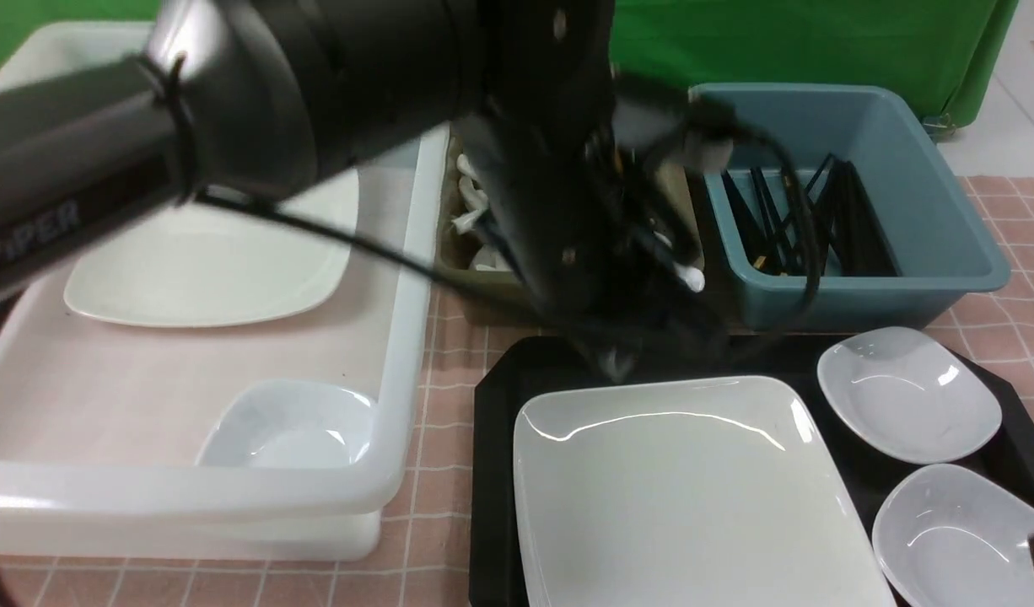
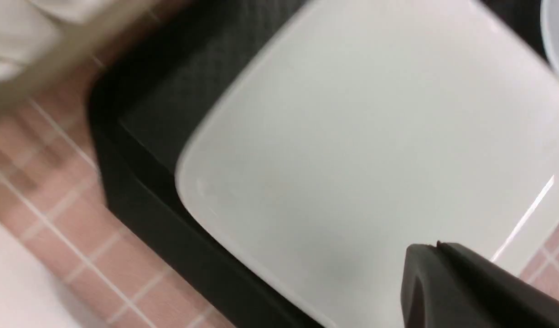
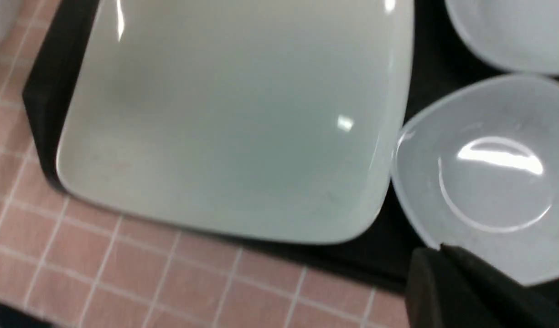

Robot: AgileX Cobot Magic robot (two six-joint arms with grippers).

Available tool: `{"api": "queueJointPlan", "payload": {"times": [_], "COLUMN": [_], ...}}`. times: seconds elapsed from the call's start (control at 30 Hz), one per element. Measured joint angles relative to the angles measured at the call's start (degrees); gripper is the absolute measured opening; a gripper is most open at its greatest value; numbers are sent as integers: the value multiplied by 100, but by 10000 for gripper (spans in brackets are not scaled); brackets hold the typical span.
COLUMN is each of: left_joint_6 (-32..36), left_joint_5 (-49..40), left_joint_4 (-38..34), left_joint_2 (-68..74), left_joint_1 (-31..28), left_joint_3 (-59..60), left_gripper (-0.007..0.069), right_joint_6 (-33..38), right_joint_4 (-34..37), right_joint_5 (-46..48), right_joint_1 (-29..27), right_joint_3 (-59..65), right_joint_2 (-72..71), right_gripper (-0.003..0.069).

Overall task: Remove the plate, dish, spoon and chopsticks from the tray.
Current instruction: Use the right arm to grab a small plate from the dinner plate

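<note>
The large white plate [image 1: 686,497] lies on the black tray [image 1: 492,472], filling its left and middle. Two small white dishes [image 1: 909,396] [image 1: 955,531] sit on the tray's right side. My left gripper [image 1: 616,364] hangs blurred over the tray's far edge. In the left wrist view the left gripper [image 2: 437,246] is shut and empty above the plate [image 2: 352,159]. My right gripper [image 3: 441,248] is shut and empty, at the near rim of the nearer dish [image 3: 489,182]. No spoon or chopsticks show on the tray.
A blue tub [image 1: 947,253] behind the tray holds black chopsticks [image 1: 778,228]. An olive tub [image 1: 483,291] beside it holds white spoons [image 1: 471,219]. A big white bin [image 1: 399,354] at the left holds another plate [image 1: 205,270] and a bowl [image 1: 289,426]. A pink checked cloth [image 1: 449,337] covers the table.
</note>
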State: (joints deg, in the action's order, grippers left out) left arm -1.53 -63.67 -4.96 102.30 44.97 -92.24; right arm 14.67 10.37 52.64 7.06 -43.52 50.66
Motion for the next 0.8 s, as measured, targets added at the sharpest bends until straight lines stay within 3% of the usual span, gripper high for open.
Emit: {"api": "queueJointPlan", "payload": {"times": [0.1, 0.2, 0.23, 0.27, 0.3, 0.37, 0.47, 0.63, 0.8], "left_joint_6": [154, 667, 997, 997, 1285, 1496, 1595, 1719, 1786], "left_joint_5": [450, 1263, 1465, 1490, 1594, 1720, 2004, 2314, 2351], "left_joint_4": [-116, -664, -904, -945, -1141, -1318, -1370, -1375, -1375], "left_joint_2": [-219, -506, -561, -561, -574, -579, -585, -585, -585], "left_joint_1": [239, 692, 819, 839, 935, 1035, 1065, 1065, 1065], "left_joint_3": [615, 1376, 1521, 1540, 1621, 1663, 1663, 1663, 1663], "left_gripper": [0, 0, 0, 0, 0, 0, 0, 0, 0], "right_joint_6": [283, 881, 1023, 1038, 1088, 1082, 1051, 952, -84], "right_joint_4": [-11, -24, -51, -51, -148, -324, -575, -1037, -2306], "right_joint_5": [285, 523, 482, 482, 345, 66, -402, -813, -889], "right_joint_1": [0, 0, 0, 0, 17, 65, 241, 698, 1239], "right_joint_3": [-66, -27, 32, 32, 106, 149, 170, 170, 170], "right_joint_2": [393, 1051, 1227, 1255, 1411, 1571, 1841, 2368, 3107], "right_gripper": [39, 169, 261, 274, 365, 463, 557, 580, 584]}}
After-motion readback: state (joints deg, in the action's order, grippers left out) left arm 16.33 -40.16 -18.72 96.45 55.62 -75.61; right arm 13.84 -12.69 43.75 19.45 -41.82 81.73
